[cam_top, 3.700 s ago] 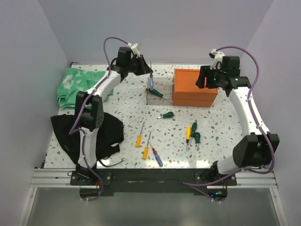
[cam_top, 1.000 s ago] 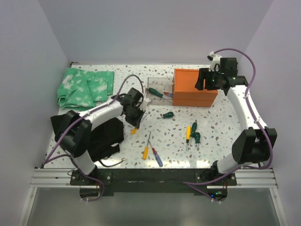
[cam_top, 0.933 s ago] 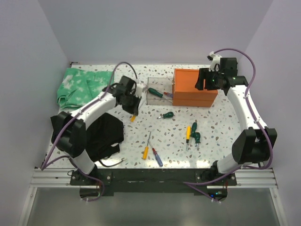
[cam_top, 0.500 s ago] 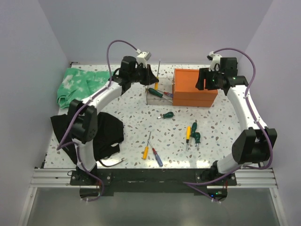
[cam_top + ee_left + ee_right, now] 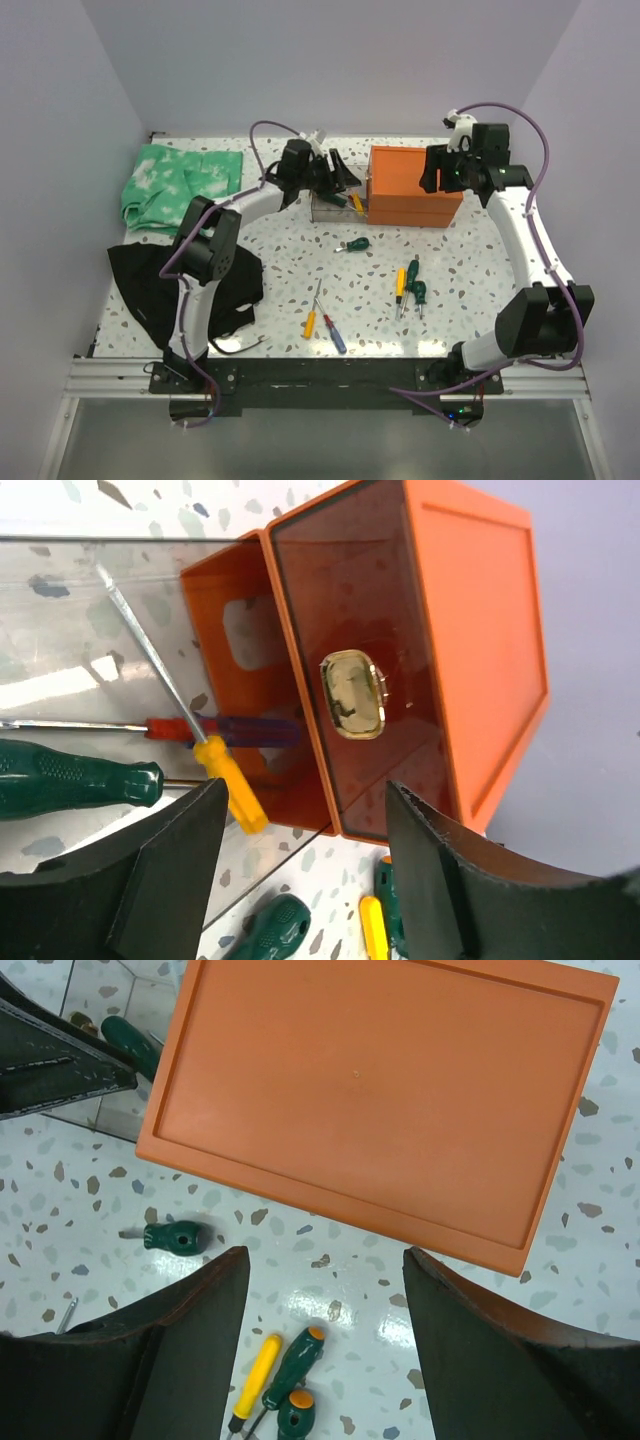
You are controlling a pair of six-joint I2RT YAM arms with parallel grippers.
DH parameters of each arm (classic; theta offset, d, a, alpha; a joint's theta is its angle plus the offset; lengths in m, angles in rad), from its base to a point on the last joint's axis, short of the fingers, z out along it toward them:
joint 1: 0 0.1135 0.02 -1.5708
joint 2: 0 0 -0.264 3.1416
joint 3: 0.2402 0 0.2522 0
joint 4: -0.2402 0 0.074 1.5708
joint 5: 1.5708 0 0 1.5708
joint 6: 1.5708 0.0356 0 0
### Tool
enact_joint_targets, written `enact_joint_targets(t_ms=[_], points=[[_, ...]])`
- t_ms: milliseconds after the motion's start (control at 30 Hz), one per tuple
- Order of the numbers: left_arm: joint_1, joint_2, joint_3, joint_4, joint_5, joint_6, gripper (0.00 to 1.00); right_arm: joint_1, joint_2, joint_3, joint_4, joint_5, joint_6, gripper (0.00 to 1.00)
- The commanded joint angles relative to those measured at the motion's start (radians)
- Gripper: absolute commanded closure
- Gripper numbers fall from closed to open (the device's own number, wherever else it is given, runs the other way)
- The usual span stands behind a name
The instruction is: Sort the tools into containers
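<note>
**A:** Where are the tools?

**B:** Three lie in the clear drawer (image 5: 322, 207), which stands just beside the orange chest (image 5: 415, 190) at its 9 o'clock. They are a yellow-handled screwdriver (image 5: 228, 778), a big green-handled screwdriver (image 5: 75, 777) and a red-and-blue screwdriver (image 5: 215, 728). The yellow one lies across the red-and-blue one, with its handle near the drawer's orange end.

**A:** And the rest?

**B:** They are loose on the speckled table (image 5: 480, 290). A stubby green screwdriver (image 5: 356, 244) lies at the chest's 7 o'clock. At 6 o'clock a yellow screwdriver (image 5: 400, 283) lies close beside a pair of green ones (image 5: 414, 275). Farther out at 7 o'clock, an orange-handled screwdriver (image 5: 309, 323) and a red-and-blue-handled one (image 5: 334, 335) lie side by side.

**A:** What about the grippers?

**B:** The left gripper (image 5: 305, 810) hangs over the drawer. Its fingers (image 5: 170, 870) are spread wide with nothing between them, and they are clear of the yellow handle. The right gripper (image 5: 325, 1260) hovers above the chest's lid, also spread and holding nothing.

**A:** Anything else?

**B:** A green cloth (image 5: 180, 185) lies well off at the chest's 9 o'clock. A black cloth (image 5: 200, 285) lies at 8 o'clock, beside the left arm.
</note>
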Motion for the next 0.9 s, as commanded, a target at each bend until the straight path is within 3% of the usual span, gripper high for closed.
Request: enact_joint_targets(t_ms=[0, 133, 200, 233, 267, 333, 400, 533, 567, 700, 867], points=[[0.054, -0.113, -0.009, 0.124, 0.044, -0.016, 0.31, -0.002, -0.028, -0.009, 0.008, 0.011, -0.011, 0.33], [0.111, -0.213, -0.010, 0.121, 0.141, 0.077, 0.32, -0.004, -0.015, 0.005, 0.009, 0.008, -0.009, 0.33], [0.129, -0.247, 0.009, 0.031, 0.234, 0.266, 0.34, -0.002, -0.015, 0.011, 0.011, 0.010, -0.011, 0.33], [0.129, -0.283, 0.026, -0.124, 0.250, 0.352, 0.34, -0.002, -0.015, 0.012, 0.009, 0.013, -0.012, 0.33], [0.129, -0.305, 0.020, -0.214, 0.271, 0.545, 0.34, -0.004, -0.017, 0.011, 0.008, 0.013, -0.012, 0.33], [0.126, -0.387, -0.067, -0.367, 0.262, 0.721, 0.34, -0.005, -0.025, 0.006, 0.009, 0.013, -0.020, 0.33], [0.122, -0.441, -0.130, -0.437, 0.271, 0.803, 0.34, -0.005, -0.031, -0.003, 0.005, 0.010, -0.028, 0.33], [0.027, -0.541, -0.230, -0.673, 0.282, 1.158, 0.34, -0.004, -0.040, -0.015, 0.001, 0.010, -0.035, 0.33], [0.005, -0.553, -0.248, -0.716, 0.294, 1.337, 0.33, -0.005, -0.041, -0.017, 0.003, 0.010, -0.035, 0.33], [-0.010, -0.603, -0.356, -0.759, 0.354, 1.614, 0.31, -0.005, -0.040, -0.018, -0.002, 0.008, -0.037, 0.33], [-0.013, -0.555, -0.334, -1.054, 0.446, 2.235, 0.31, -0.004, -0.031, -0.020, 0.000, 0.005, -0.038, 0.33]])
